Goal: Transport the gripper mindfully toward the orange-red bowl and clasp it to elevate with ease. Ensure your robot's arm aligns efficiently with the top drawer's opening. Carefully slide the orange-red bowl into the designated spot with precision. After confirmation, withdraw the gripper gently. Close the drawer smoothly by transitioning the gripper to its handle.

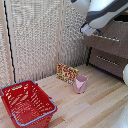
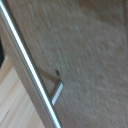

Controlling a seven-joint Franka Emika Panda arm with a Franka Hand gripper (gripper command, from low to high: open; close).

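Arm [image 1: 102,12] occupies the upper right of the exterior view, thick and white with a dark joint, reaching down toward the drawer fronts. Gripper [image 1: 87,30] sits at its lower end, just beside the left edge of the top drawer [image 1: 112,37]; its fingers are too blurred to judge, so I cannot tell whether they are spread or closed. No fingers appear in the wrist view.

Handle [image 1: 107,37] shows as a thin pale bar across the grey-brown front, near the gripper. In the wrist view the handle [image 2: 30,70] runs diagonally from the upper left to the bottom centre, very close to the camera, with one short mounting leg joining it to the drawer [image 2: 85,55] face. The drawer front stands out from the unit. A strip of light wood floor shows at the lower left of that frame.

Lower drawer [image 1: 107,61], darker, carries its own bar and sits below the top one.

Bowl is not visible in either view.

Basket [image 1: 27,102], red slotted plastic with a blue rim, stands at the lower left on the wooden table [image 1: 95,107]. Pink cup [image 1: 80,84] stands near the centre, just beside a patterned box [image 1: 66,73] that leans against the woven screen [image 1: 35,35].
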